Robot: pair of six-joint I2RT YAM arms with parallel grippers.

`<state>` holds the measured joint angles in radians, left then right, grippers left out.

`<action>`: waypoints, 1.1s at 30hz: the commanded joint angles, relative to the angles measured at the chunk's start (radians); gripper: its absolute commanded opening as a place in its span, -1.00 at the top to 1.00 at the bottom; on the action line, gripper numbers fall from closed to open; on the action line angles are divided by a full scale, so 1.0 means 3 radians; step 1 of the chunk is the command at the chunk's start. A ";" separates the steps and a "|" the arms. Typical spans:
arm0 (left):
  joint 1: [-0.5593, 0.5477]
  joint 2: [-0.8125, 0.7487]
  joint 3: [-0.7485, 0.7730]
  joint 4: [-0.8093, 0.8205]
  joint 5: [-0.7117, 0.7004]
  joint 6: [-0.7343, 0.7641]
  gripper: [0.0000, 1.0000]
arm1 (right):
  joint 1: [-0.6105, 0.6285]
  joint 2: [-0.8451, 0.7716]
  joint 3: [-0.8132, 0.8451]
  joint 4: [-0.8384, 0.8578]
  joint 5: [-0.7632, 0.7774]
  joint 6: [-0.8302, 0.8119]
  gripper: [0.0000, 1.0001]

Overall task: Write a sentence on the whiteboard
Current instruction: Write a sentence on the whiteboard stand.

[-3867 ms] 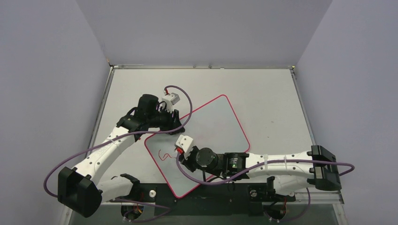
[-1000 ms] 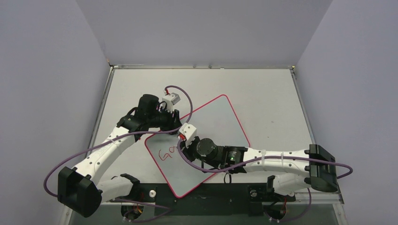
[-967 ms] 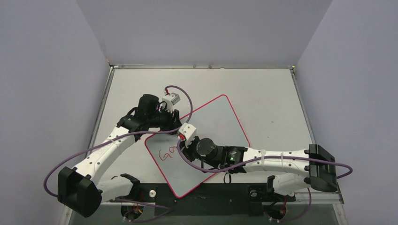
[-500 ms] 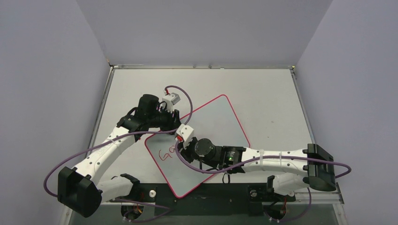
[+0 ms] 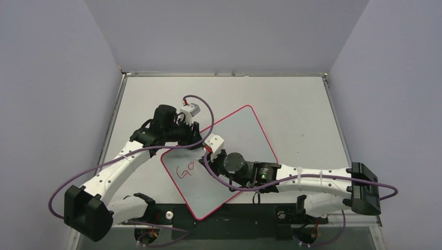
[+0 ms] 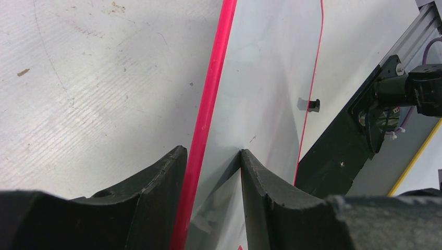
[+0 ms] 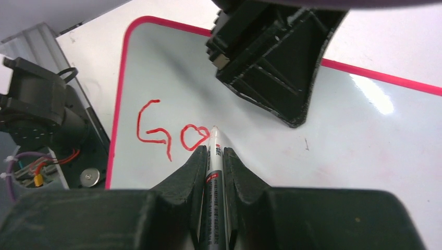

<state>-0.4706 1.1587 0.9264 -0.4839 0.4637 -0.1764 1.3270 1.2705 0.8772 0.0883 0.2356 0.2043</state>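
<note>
From above, the whiteboard (image 5: 244,133) lies slanted on the grey counter (image 5: 292,104), close to the two arms. The left tool (image 5: 198,139) stands at the board's left edge, near its far corner. The right tool (image 5: 209,154) reaches over the middle of the board. The sentence (image 5: 186,171) is only two red letters, "Go", near the board's near left corner.

The left arm's camera shows its two black fingers (image 6: 161,177) standing apart. The board's pink frame runs between them. One finger is on the counter side and the other is on the white side. They are squeezing the board's edge at the frame. A small black clip (image 6: 311,104) sits on the board's other long edge.

The right arm's camera shows its fingers (image 7: 192,167) shut tight on a red marker (image 7: 215,138). The marker's tip is lifted just off the board, just to the right of the "o". The left tool's black body stands on the board's far edge, just past the tip.
</note>
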 commanded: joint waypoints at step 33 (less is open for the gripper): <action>-0.0012 -0.0023 0.0011 0.0155 -0.0365 0.0143 1.00 | -0.0103 0.0145 -0.0052 0.0120 0.0133 0.0188 1.00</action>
<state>-0.4717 1.1591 0.9264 -0.4843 0.4576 -0.1761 1.2964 1.2999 0.8505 0.1123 0.2859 0.2485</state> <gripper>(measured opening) 0.383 0.100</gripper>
